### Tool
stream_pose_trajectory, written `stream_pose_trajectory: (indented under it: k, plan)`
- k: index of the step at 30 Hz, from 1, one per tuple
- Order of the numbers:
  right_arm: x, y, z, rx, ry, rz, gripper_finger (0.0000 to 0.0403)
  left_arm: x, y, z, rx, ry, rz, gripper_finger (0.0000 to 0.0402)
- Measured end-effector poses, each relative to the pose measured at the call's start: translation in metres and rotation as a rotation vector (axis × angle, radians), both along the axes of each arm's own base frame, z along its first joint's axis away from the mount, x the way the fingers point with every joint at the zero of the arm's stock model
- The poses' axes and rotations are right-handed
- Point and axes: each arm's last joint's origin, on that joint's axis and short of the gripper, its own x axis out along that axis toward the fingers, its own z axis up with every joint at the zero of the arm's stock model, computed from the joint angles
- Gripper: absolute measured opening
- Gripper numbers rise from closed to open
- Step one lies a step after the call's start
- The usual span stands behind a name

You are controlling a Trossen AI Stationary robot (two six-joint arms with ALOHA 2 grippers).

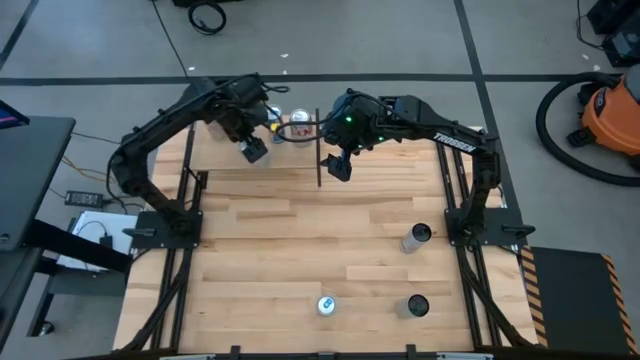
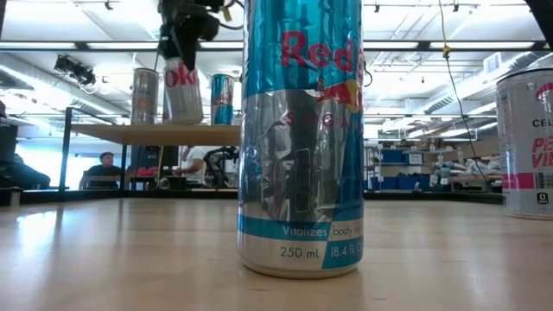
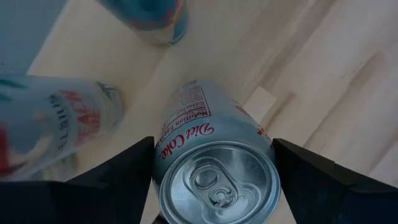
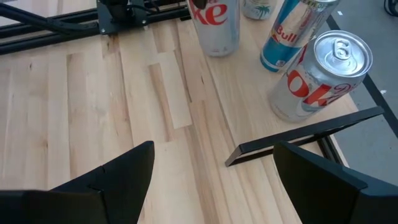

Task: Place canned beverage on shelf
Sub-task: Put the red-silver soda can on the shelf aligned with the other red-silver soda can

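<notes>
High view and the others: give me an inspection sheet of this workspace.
Surface: planked wooden table.
Job's things: Coke can held tilted above shelf; other cans stand on it.
Clutter: Red Bull and two more cans on the table.
Grippers: left gripper shut on Coke can; right gripper open, empty, by the shelf.
Cables: coil on floor.
Surroundings: orange vacuum; seated person.

Diet Coke can [image 3: 214, 168] is plain silver w/ red script lettering. Near the low cam, the Red Bull can [image 2: 301, 130] is silver + light blue in diagonal blocks, red logo, white text on the blue. Shelf [image 2: 155, 133] is pale wood w/ black rods. Tabletop [image 1: 300, 250] is light planked wood; arms are black.
</notes>
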Motion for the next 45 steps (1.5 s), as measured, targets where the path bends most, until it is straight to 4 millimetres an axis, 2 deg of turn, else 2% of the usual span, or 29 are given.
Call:
stream_pose_trajectory:
  k: [20, 25, 45]
  plan:
    - [0.000, 0.000, 0.000, -0.005, -0.002, 0.005, 0.0338, 0.006, 0.006, -0.004, 0.020, -0.001, -0.059, 0.0303]
    - [0.000, 0.000, 0.000, -0.006, -0.005, 0.005, 0.0338, 0.006, 0.007, -0.004, 0.029, 0.002, -0.077, 0.0315]
    - [0.000, 0.000, 0.001, -0.006, -0.005, 0.004, 0.0338, 0.010, 0.011, -0.004, 0.057, -0.036, -0.059, 0.0318]
